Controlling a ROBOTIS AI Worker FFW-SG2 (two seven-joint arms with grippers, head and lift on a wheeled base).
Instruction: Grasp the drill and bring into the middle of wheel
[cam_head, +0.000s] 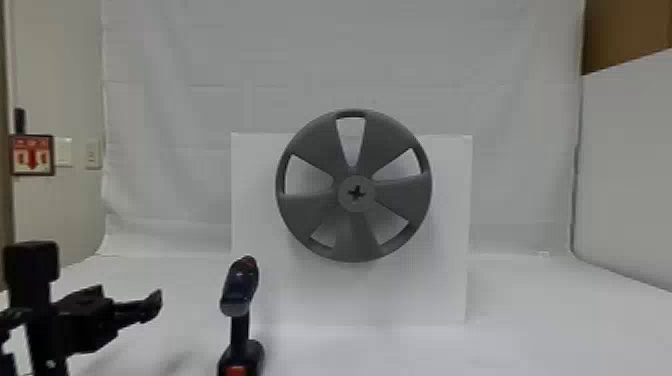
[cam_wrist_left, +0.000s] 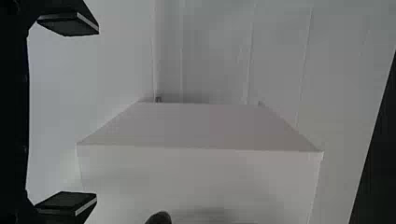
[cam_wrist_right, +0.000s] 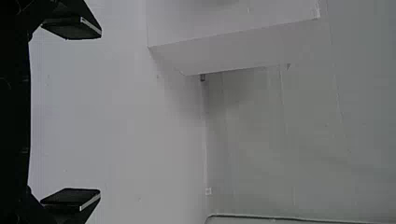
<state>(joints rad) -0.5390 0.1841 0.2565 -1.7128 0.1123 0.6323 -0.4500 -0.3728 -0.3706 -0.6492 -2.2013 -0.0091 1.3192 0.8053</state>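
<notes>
The head view's bottom edge cuts off the base of the drill (cam_head: 241, 285), and its left and bottom edges crop the left arm (cam_head: 37, 320). The wheel (cam_head: 355, 235) hides part of the white box (cam_head: 450, 295) behind it. Lettering on the red sign (cam_head: 32, 155) is too blurred to read. In the left wrist view, a dark rounded thing (cam_wrist_left: 159, 218), cut off at the edge, cannot be identified.

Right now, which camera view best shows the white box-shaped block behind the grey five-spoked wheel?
The head view, because nearly the whole front of the block faces it, though the wheel covers part. The left and right wrist views each show a piece of that front, plus one side face.
</notes>
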